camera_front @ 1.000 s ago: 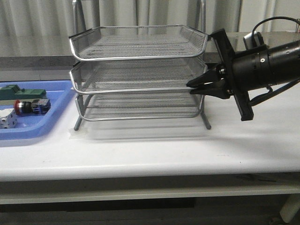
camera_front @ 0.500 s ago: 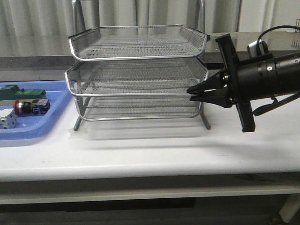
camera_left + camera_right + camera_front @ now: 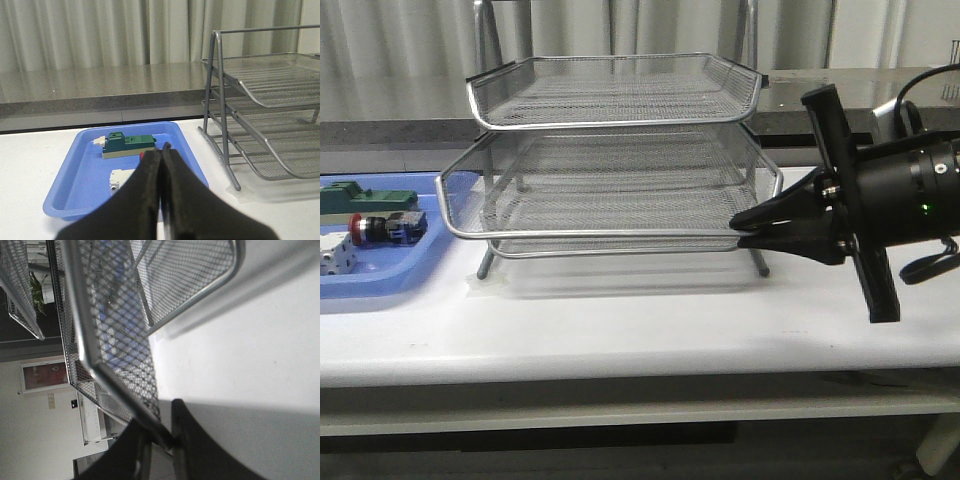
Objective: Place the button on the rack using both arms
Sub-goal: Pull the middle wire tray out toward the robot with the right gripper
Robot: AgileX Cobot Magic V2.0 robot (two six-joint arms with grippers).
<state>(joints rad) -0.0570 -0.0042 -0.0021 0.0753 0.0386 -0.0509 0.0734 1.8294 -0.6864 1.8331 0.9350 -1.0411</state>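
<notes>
button (image 3: pixel 386 227) lies in blue tray (image 3: pixel 380 285), far across the rack from right gripper (image 3: pixel 740 224), not picked | right gripper clamps rack (image 3: pixel 610 150) middle tray's rim, tray drawn out | left gripper (image 3: pixel 161 150) clenched, empty, above blue tray | pick and placement remain

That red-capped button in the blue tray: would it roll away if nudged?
Possibly: the button lies on its side and its body looks round. Its squarer blue rear block might stop it. The blue tray has a raised rim that should contain it.
</notes>
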